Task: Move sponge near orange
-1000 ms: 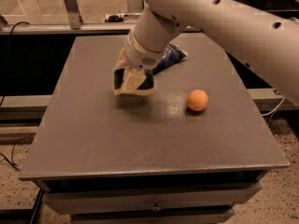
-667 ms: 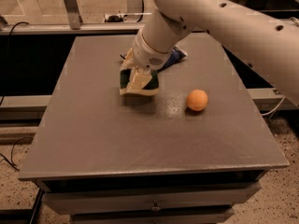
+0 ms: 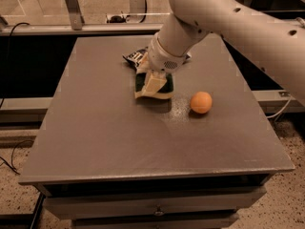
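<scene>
The sponge (image 3: 159,87), dark green on top with pale yellow foam below, hangs just above the grey table (image 3: 95,128), tilted. My gripper (image 3: 153,82) is shut on the sponge from above, its pale fingers across the sponge's middle. The orange (image 3: 201,102) is a small round fruit resting on the table to the right of the sponge, a short gap apart. The sponge's shadow falls on the table right under it.
A crinkled snack bag (image 3: 136,57) lies behind the gripper, partly hidden by the arm. The big white arm (image 3: 228,18) reaches in from the upper right. A rail and cables run behind the table's far edge.
My gripper has carried the sponge to the right, closer to the orange. The orange has not moved.
</scene>
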`<state>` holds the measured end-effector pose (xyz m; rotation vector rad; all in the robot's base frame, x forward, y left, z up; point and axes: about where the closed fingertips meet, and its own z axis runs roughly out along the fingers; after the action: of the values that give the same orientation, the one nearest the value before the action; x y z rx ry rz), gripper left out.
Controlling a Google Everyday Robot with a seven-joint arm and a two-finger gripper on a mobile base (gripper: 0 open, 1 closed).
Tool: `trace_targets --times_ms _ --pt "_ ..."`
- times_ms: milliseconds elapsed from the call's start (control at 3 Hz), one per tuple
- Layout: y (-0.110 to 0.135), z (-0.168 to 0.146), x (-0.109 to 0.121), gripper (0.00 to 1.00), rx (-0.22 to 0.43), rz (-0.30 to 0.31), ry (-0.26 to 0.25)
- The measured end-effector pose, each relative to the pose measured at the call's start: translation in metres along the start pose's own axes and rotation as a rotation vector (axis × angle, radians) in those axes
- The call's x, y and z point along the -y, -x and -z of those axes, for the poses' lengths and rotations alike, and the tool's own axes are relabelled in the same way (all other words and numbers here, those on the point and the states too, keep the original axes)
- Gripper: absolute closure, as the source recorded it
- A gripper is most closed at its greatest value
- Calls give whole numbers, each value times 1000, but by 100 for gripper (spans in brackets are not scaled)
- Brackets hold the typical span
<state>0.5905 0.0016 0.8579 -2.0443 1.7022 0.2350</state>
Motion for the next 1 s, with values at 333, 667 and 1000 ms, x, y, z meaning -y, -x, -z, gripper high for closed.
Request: trace_targets --times_ms 333,667,1000 --pt "-20 3 -2 100 -27 -25 0" --pt "-36 7 -4 85 -49 -50 2" --pt "-48 13 -7 61 -65 -73 -2"
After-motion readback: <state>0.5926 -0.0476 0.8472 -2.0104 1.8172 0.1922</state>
